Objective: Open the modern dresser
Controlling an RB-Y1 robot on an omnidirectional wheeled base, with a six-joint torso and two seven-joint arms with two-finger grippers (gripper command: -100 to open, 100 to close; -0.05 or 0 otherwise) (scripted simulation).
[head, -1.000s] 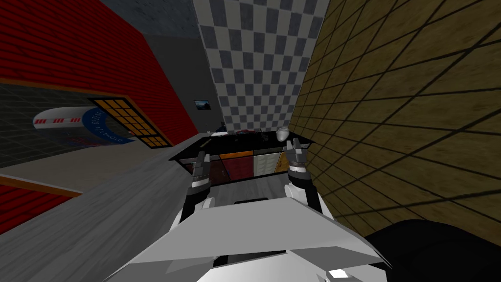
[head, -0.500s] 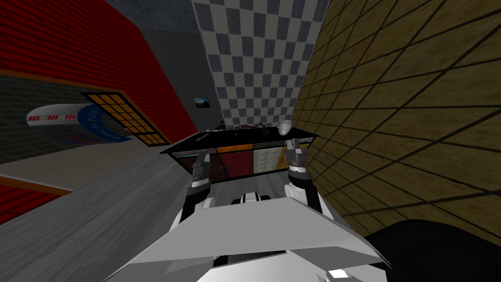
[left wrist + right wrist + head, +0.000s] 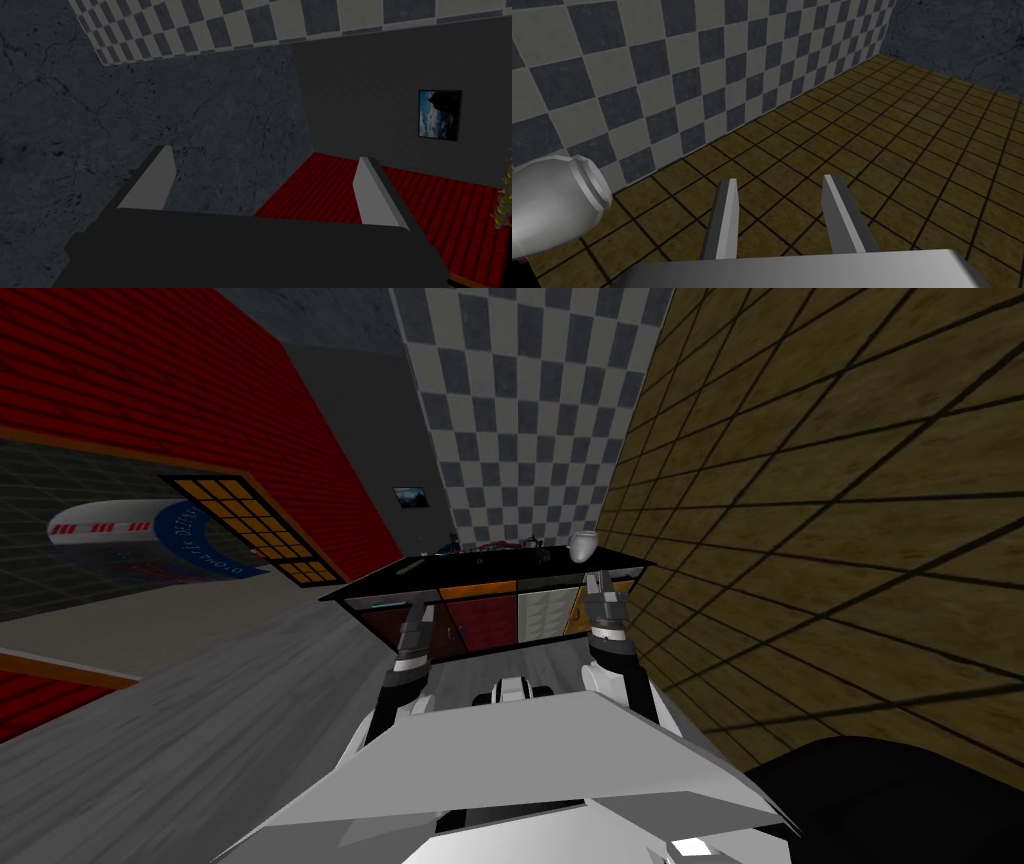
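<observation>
Both our claws hang just before the dresser (image 3: 540, 614), which stands ahead against the checkered wall, its coloured fronts looking shut. Our left claw (image 3: 413, 610) and right claw (image 3: 600, 581) hold their fingers apart, gripping nothing. A grey vase (image 3: 582, 546) sits on its black top, near the right claw.

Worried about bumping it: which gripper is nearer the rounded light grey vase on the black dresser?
Right. The right gripper is beside the vase; the left gripper is nearer the dresser's other end.
</observation>
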